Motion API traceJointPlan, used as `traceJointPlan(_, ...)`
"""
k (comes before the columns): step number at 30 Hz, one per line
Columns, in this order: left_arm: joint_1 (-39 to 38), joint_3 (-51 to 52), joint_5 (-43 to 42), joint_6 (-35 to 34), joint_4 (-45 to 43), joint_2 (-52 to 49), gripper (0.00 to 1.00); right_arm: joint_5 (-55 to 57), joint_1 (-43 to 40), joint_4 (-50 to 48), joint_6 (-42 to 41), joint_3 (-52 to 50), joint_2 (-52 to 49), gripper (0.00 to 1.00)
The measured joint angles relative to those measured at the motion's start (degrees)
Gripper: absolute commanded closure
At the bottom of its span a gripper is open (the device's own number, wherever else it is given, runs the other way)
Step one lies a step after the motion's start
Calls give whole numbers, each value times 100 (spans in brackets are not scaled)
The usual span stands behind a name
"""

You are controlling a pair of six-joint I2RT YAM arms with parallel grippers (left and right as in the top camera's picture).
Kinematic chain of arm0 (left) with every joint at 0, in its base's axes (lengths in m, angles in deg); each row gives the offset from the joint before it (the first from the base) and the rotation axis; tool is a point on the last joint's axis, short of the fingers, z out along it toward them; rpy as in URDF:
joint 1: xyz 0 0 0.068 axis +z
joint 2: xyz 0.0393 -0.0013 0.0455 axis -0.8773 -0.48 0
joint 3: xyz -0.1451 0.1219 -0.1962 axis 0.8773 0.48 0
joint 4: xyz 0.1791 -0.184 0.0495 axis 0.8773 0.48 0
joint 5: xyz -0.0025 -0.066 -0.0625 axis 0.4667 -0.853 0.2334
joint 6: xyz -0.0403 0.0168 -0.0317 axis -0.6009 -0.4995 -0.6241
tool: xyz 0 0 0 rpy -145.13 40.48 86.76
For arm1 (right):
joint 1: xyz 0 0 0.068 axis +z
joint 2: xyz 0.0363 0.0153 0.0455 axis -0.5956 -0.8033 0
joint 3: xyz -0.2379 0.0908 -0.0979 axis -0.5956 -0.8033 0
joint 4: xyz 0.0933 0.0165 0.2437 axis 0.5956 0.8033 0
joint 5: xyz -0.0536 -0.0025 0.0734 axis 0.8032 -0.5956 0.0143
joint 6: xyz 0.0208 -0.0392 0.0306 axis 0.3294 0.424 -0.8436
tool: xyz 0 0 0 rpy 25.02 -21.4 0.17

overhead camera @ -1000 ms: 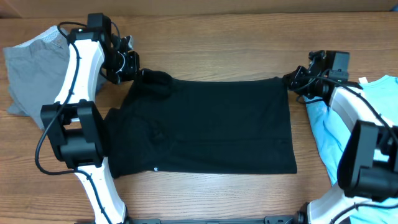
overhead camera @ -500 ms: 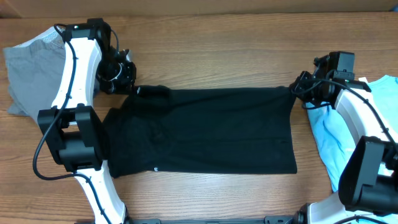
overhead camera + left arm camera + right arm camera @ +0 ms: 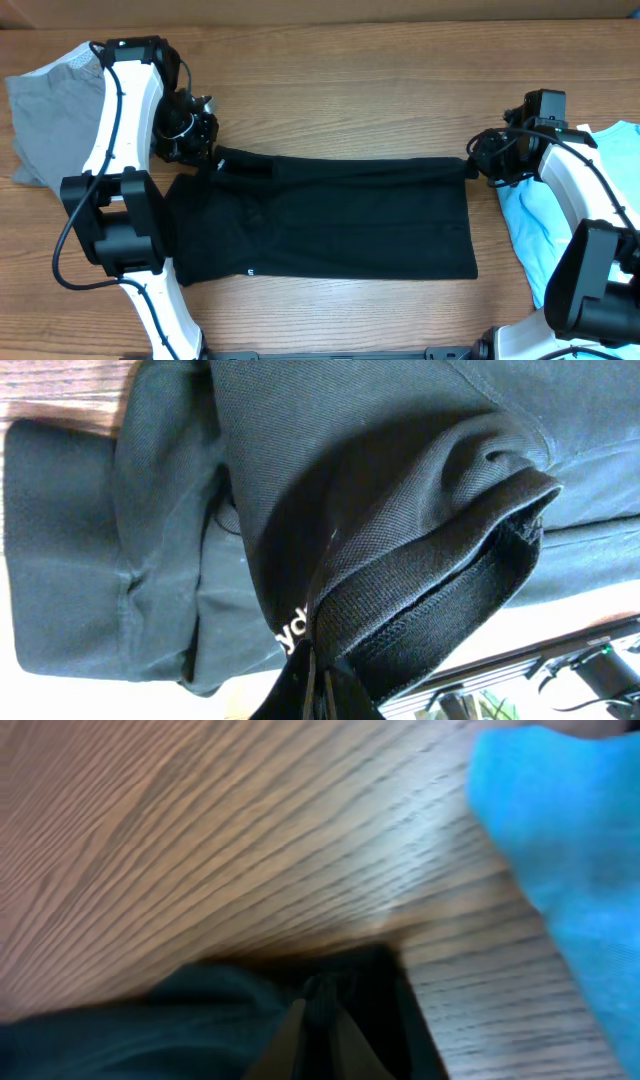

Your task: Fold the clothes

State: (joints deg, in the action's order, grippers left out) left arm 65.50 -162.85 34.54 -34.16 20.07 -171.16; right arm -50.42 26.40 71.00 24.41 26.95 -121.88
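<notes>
The clothes here are chiefly a black T-shirt (image 3: 330, 220) lying flat across the middle of the table, with a tiny white label (image 3: 249, 271) near its front hem. Its far edge is lifted and doubled over toward the front. My left gripper (image 3: 208, 152) is shut on the far left corner. The left wrist view shows a ribbed black hem (image 3: 440, 600) running into the closed left gripper (image 3: 318, 685). My right gripper (image 3: 474, 164) is shut on the far right corner, and in its wrist view dark cloth (image 3: 150, 1020) is pinched in the right gripper (image 3: 320, 1010).
A grey garment (image 3: 50, 120) lies bunched at the far left behind the left arm. A light-blue tee (image 3: 520, 215) lies at the right edge under the right arm, also seen as the blue tee (image 3: 570, 850) beside bare wood (image 3: 200, 840).
Both grippers have come toward the front of the table, carrying the shirt's far edge with them. The folded band now lies lower over the shirt body.
</notes>
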Motion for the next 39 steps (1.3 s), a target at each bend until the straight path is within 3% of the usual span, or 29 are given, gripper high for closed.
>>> traceJointPlan(12, 269, -15, 177, 28, 240, 964, 96, -433, 0, -7, 564, 2, 225, 91)
traceJointPlan(17, 282, -15, 210, 28, 254, 968, 96, -378, 0, 149, 533, 2, 225, 91)
traceJointPlan(23, 282, -15, 212, 28, 240, 968, 96, -396, 0, -315, 682, 2, 225, 86)
traceJointPlan(33, 282, -15, 111, 28, -68, 968, 96, -363, 0, -197, 763, 2, 205, 90)
traceJointPlan(39, 282, -15, 101, 28, -35, 968, 96, -341, 0, -144, 748, 2, 35, 85)
